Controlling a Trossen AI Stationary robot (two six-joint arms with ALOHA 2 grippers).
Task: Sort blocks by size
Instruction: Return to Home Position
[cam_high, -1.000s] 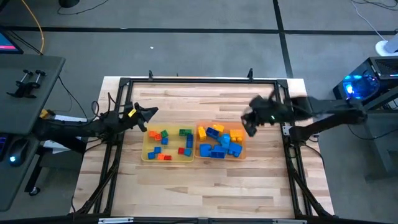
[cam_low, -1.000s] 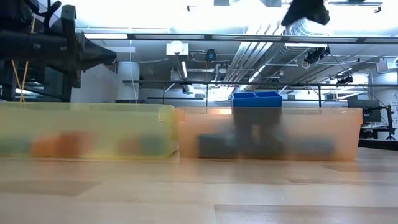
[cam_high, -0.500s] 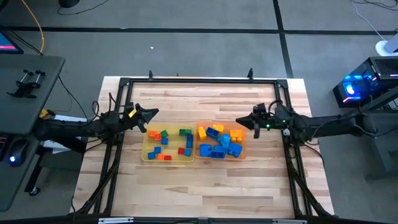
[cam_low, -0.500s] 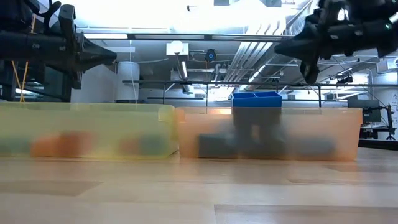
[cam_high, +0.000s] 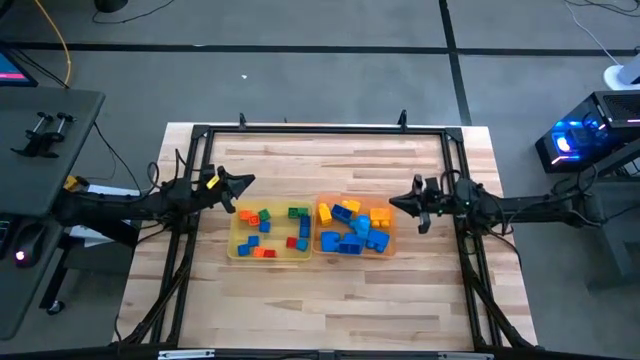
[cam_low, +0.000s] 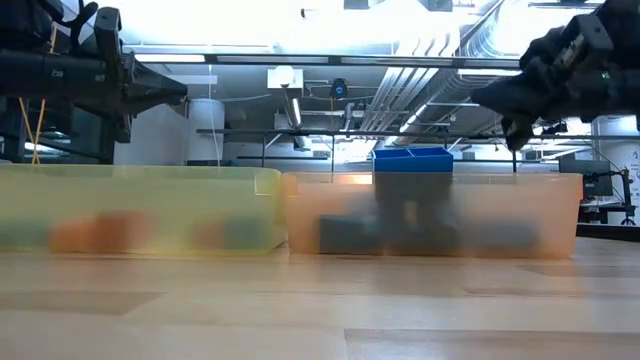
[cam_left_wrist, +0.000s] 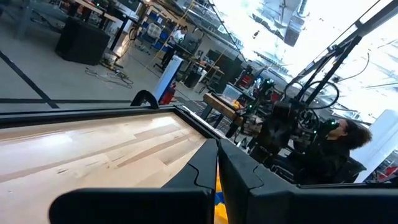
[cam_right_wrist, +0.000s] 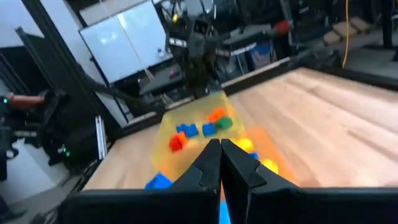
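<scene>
- No loose piece shows on the front stretch of the wooden table (cam_high: 330, 300).
- At mid-table, the yellow tray (cam_high: 233, 252) and the orange tray (cam_high: 392, 245) stand side by side, their inner walls touching or very nearly so.
- The small blocks (cam_high: 268, 222) lie scattered in the yellow tray. The larger blocks (cam_high: 352, 238), mostly blue and yellow, are heaped in the orange one. The sorting looks complete.
- The left tool (cam_high: 243, 186) hangs just off the yellow tray's far outer corner, above rim height. Its fingers (cam_left_wrist: 193, 174) are clenched together on nothing.
- The right tool (cam_high: 398, 203) hovers at the orange tray's far outer corner, also above the rim. Its fingers (cam_right_wrist: 208, 165) are pressed tight and empty.
- The main risk appears to lie with the right arm, whose tip sits closest to a tray.
- A retreat that dips or swings inward could clip the orange rim. That could shove the tray into its neighbour or tip blocks out.
- A jolt hard enough to bounce pieces across the shared wall would mix the two sizes again.
</scene>
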